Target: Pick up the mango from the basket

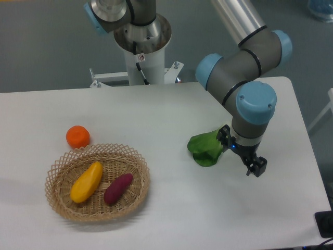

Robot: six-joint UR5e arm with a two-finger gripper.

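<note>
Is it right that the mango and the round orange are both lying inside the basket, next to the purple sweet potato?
Not quite. In the camera view the mango does lie inside the basket next to the purple sweet potato, but the round orange is not in it. The orange sits on the table, just outside the basket's rim.

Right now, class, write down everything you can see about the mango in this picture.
The mango is a smooth, elongated oval fruit, yellow shading to orange toward its lower end. It looks whole and unmarked. It lies flat and tilted diagonally in the left half of the woven basket, resting on the floor of it. A dark purple-red sweet potato lies beside it, close but seemingly apart. Nothing grips it.
</note>
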